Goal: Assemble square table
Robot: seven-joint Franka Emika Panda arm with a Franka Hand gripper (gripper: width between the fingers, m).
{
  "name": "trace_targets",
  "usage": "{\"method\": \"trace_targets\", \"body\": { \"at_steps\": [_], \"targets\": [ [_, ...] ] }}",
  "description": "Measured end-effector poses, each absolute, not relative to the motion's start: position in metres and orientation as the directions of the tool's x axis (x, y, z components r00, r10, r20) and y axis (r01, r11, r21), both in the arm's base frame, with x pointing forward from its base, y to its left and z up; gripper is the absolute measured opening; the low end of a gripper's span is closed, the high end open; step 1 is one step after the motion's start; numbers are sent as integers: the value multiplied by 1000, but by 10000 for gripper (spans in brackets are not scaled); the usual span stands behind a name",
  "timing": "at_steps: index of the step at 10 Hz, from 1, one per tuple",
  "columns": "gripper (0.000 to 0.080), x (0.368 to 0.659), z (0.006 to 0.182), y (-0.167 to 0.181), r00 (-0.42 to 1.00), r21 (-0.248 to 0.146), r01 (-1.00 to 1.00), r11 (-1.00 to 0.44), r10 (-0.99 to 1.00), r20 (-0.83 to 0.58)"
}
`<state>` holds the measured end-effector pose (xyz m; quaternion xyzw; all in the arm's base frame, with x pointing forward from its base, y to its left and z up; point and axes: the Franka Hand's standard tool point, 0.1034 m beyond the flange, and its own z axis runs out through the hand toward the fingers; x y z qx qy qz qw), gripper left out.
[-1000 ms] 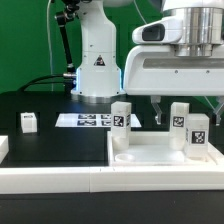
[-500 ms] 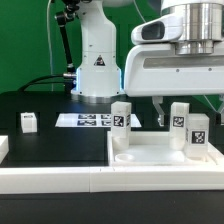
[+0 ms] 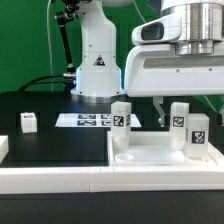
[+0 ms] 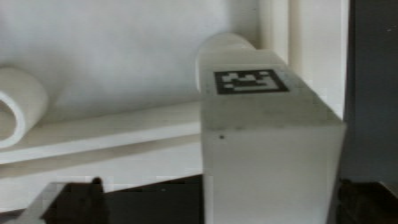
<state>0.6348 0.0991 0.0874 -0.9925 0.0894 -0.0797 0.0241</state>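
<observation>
Only the arm has shifted slightly since the earlier frames; the parts sit exactly as they did.

From the exterior view, the gripper (image 3: 188,110) hangs with its jaws spread wide, holding nothing, above the tabletop (image 3: 150,157). The tabletop lies at the near edge of the bench (image 3: 50,145), against the border bar (image 3: 60,181), toward the exterior view's right. Its raised rim makes it a tray of sorts, with three legs upright in it. One leg (image 3: 121,122) is near its far corner on the exterior view's left. A second leg (image 3: 180,118) and a third leg (image 3: 199,133) stand close together on the right. I cannot tell whether any is fastened. A fourth leg (image 3: 28,122) lies alone on the bare bench, well apart, to the left of the marker board (image 3: 85,120).

From the wrist view, a tagged leg (image 4: 267,140) stands between the dark fingertips (image 4: 75,200), untouched. I judge that grasping it is the step in hand. I would centre on it, descend straight, close on its flat faces, and keep clear of its neighbour.
</observation>
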Motion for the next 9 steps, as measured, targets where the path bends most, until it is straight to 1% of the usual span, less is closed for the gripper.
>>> {"method": "trace_targets", "body": {
  "at_steps": [1, 2, 6, 9],
  "targets": [
    [649, 635, 88, 95, 972, -63, -167, -984, -175, 154],
    [649, 638, 88, 84, 972, -66, -168, -984, -177, 156],
    [649, 634, 86, 105, 972, -85, -170, -982, -182, 150],
    [649, 631, 82, 114, 962, -95, -220, -971, -232, 142]
  ]
}}
